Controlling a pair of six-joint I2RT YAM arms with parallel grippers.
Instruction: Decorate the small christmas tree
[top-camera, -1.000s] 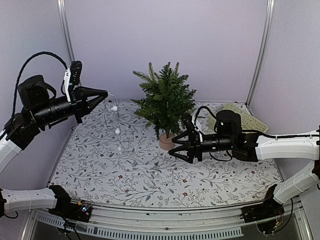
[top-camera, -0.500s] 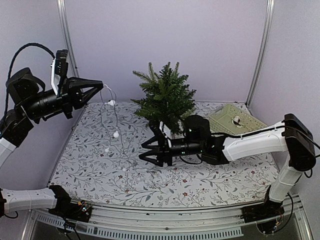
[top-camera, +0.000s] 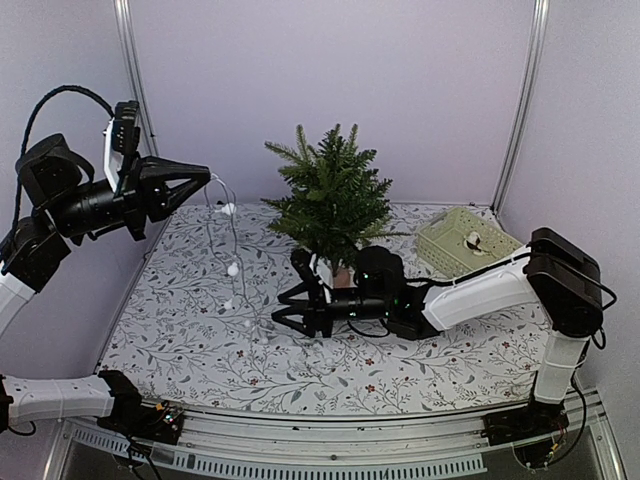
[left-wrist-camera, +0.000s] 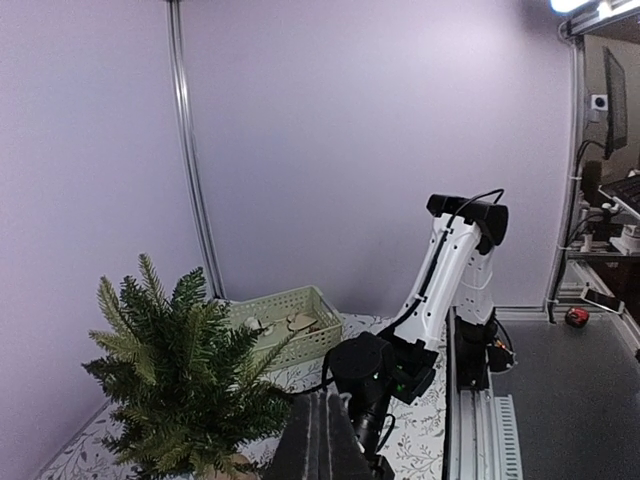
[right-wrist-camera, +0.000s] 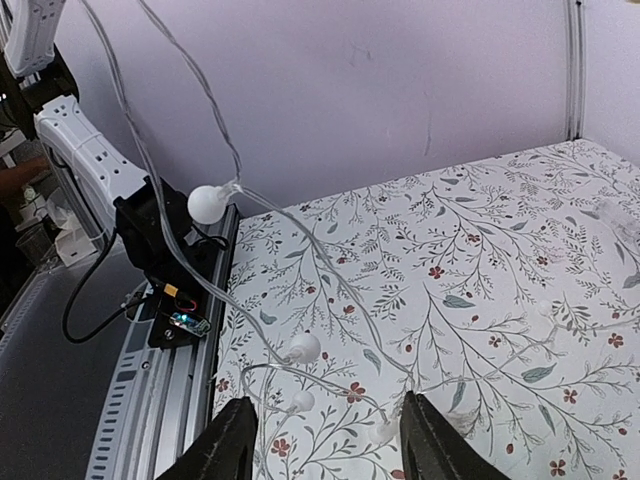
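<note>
DESK: What sits nearest the lens?

PHOTOGRAPHER: The floral cloth (top-camera: 200, 365) that covers the table. Just past its near edge, mid-table in the overhead view, the right gripper (top-camera: 280, 308) lies low over the cloth, aimed toward 9 o'clock. Its jaws stand roughly half apart and grip nothing. Its own camera shows the two black fingers (right-wrist-camera: 228, 445) on either side of a loop of clear wire lying on the cloth ahead of them.

DESK: What is the wire?

PHOTOGRAPHER: A light string (top-camera: 232, 268) with small white bulbs. It hangs from the left gripper (top-camera: 208, 181), raised at 10 o'clock, down to the cloth in front of the right gripper. The left jaws are pressed together, with the wire pinched at their tip.

DESK: And the tree?

PHOTOGRAPHER: The small christmas tree (top-camera: 330, 200) stands at 12 o'clock, near the back wall and just behind the right arm, which hides most of its base. Its long axis is vertical, with the tip pointing straight up and branches spread all round. The string hangs off toward 9 o'clock from the trunk, apart from the branches.

DESK: Anything further back?

PHOTOGRAPHER: A pale green basket (top-camera: 465, 240) at 2 o'clock, in the far right corner. It holds pieces too small to make out.
</note>
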